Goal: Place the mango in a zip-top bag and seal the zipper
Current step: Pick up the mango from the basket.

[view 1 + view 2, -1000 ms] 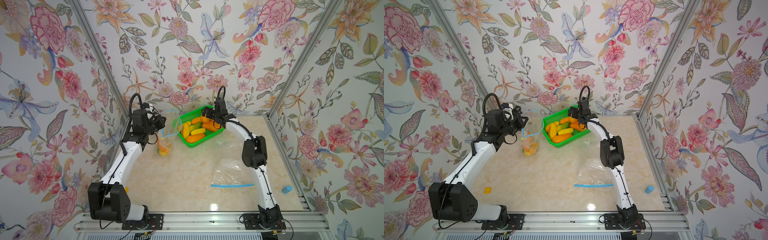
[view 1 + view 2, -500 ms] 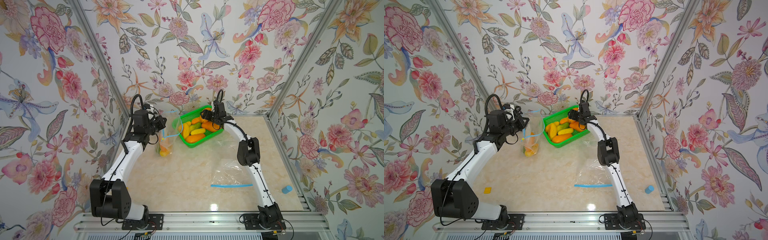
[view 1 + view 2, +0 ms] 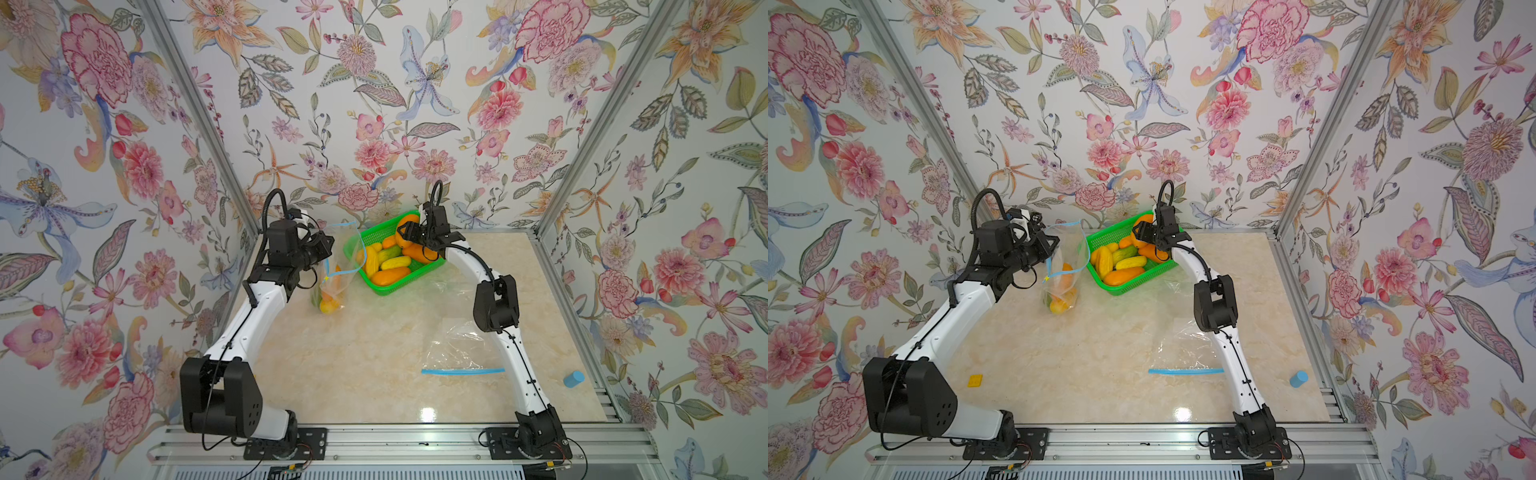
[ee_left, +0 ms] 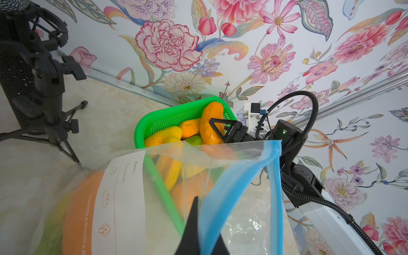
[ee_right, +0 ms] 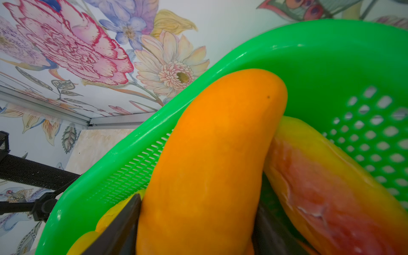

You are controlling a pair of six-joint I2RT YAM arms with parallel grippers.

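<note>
One mango [image 5: 209, 154] clamped by right hand [image 5: 196, 205] in twelve-o'clock basket [image 3: 390, 291]; left hand [image 4: 203, 220] pinches bag [image 4: 119, 198] mouth open; insertion, sealing remain.

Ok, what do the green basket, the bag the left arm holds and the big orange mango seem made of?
The green basket: glossy moulded plastic, perforated walls. The zip-top bag: thin clear plastic film, wrinkled, see-through, with a blue zipper strip and white label. The mango: smooth, evenly orange skin with a soft sheen; real fruit or a replica, I cannot tell.
</note>
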